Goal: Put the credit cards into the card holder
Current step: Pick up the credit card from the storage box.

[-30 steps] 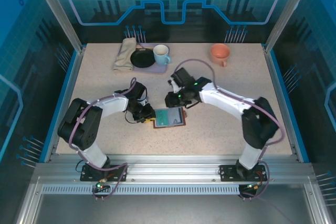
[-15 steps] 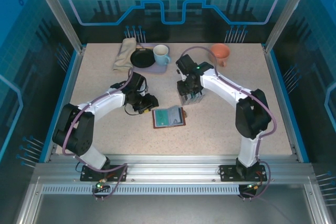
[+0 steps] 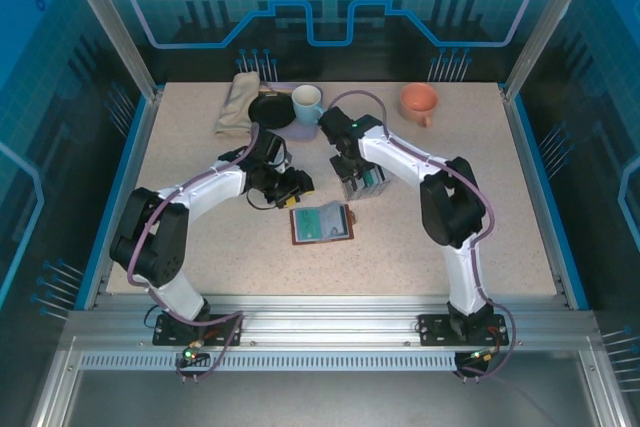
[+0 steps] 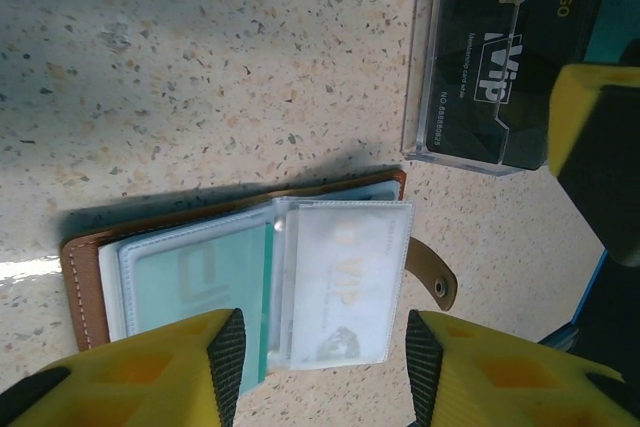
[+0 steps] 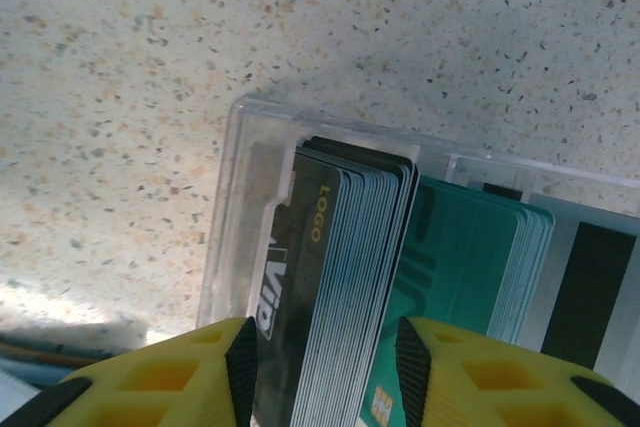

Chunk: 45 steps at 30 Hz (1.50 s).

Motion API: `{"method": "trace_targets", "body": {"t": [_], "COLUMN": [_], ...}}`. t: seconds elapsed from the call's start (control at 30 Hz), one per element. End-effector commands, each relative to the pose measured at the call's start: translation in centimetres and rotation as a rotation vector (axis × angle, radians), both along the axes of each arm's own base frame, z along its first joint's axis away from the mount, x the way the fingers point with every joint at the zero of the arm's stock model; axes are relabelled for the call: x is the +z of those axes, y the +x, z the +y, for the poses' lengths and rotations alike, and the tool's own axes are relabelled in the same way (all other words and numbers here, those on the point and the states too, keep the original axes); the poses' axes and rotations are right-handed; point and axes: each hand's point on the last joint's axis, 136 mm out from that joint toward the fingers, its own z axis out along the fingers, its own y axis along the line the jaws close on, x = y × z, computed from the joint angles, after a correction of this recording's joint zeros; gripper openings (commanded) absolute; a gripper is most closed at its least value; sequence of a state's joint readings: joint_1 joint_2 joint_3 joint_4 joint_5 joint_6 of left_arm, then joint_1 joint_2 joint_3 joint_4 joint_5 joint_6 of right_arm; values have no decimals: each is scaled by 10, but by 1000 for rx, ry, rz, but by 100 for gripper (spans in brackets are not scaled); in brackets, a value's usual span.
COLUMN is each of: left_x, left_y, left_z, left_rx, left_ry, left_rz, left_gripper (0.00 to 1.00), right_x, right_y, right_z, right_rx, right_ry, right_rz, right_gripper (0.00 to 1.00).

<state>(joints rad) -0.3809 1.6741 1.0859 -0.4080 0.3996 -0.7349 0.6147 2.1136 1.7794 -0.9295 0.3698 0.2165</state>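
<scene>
The brown card holder (image 3: 295,227) lies open on the table, a teal card (image 4: 190,272) in its left sleeve and a white VIP card (image 4: 345,282) in its right; its snap tab (image 4: 437,275) sticks out. My left gripper (image 3: 291,185) (image 4: 325,367) hovers open over the holder, nothing between its fingers. More credit cards stand in stacks, a black-fronted one (image 5: 350,277) and a teal one (image 5: 470,257), in a clear tray (image 3: 366,187) (image 5: 235,207). My right gripper (image 3: 349,171) (image 5: 325,377) is open above the tray, straddling the black-fronted stack.
Along the far edge are a beige cloth (image 3: 238,104), a black dish (image 3: 269,111), a white-and-blue mug (image 3: 307,102) and an orange cup (image 3: 419,100). The clear tray stands just behind the holder's right half. Both arms crowd the middle.
My left gripper let go at the holder's left edge, opened and drew back behind it. My right gripper went from over the holder to the card tray and opened wider.
</scene>
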Motion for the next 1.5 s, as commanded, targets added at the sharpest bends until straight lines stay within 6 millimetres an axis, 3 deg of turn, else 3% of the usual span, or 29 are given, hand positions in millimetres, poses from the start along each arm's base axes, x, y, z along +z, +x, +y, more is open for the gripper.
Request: {"method": "trace_targets", "body": {"t": [0.0,0.37,0.73,0.93,1.2,1.27,1.47], "left_x": [9,4,3,3,2,1,0], "left_y": [5,0,-1,0,-1,-1,-2], "left_z": [-9,-6,-5,-6,-6,-5,-5], "left_rx": [-6,-1,0,-4,-2,-1,-3], "left_ry": [-37,-27,-23,-25,-23,-21,-19], "left_rz": [-9,0,4,6,9,11,17], "left_gripper": [50,50,50,50,50,50,50], "right_x": [-4,-23,6,11,11,10,8], "right_y": [2,5,11,8,6,5,2], "right_z": [-4,-8,-16,-16,-16,-15,-14], "right_rx": [24,22,20,21,22,28,25], "right_ry": [-93,-161,-202,-190,-178,-176,-156], "right_rz": [-4,-1,-84,-83,-80,-73,-58], "right_gripper": [44,45,44,42,34,27,18]}}
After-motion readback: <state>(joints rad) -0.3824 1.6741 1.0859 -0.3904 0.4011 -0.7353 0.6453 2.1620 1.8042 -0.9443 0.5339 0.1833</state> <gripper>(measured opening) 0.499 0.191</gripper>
